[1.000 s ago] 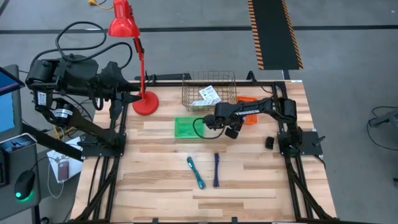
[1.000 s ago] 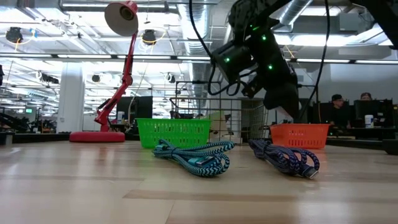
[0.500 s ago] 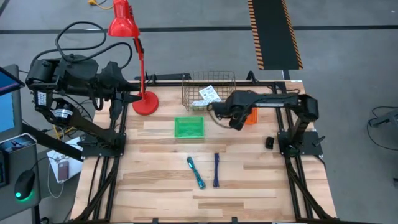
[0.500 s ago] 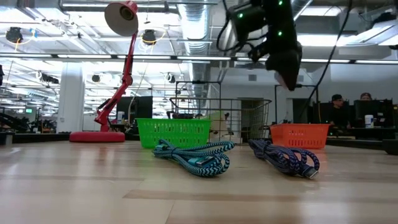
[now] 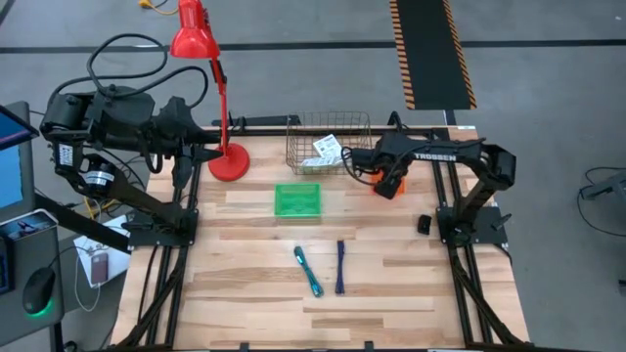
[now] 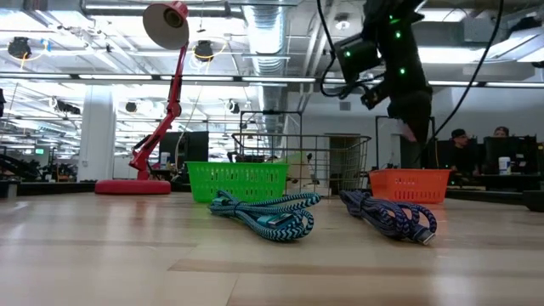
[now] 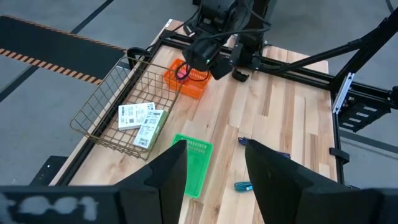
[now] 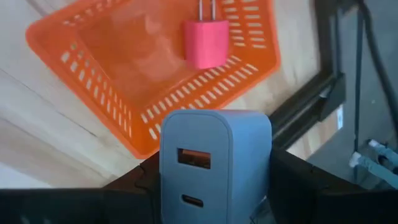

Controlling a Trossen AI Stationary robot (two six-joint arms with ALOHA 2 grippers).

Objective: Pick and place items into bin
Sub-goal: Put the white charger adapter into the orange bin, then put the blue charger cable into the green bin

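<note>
Right gripper (image 5: 364,167) in the high view hovers by the table's far edge, over the orange bin (image 5: 388,183); the left gripper (image 5: 203,149) waits by the red lamp's base (image 5: 229,161) near the far left corner. White packets (image 5: 329,149) lie in the wire basket, a green bin (image 5: 297,200) sits mid-table, and a teal cable (image 5: 308,271) and dark blue cable (image 5: 340,266) lie nearer the front edge.

Low view: the right arm (image 6: 399,68) hangs above the orange bin (image 6: 410,184).

Left wrist view: its own fingers (image 7: 176,176) stand apart, holding nothing.

Right wrist view: the fingers clamp a pale blue-grey charger block (image 8: 214,162) directly over the orange bin (image 8: 124,81), where a pink-red block (image 8: 205,41) already lies.
</note>
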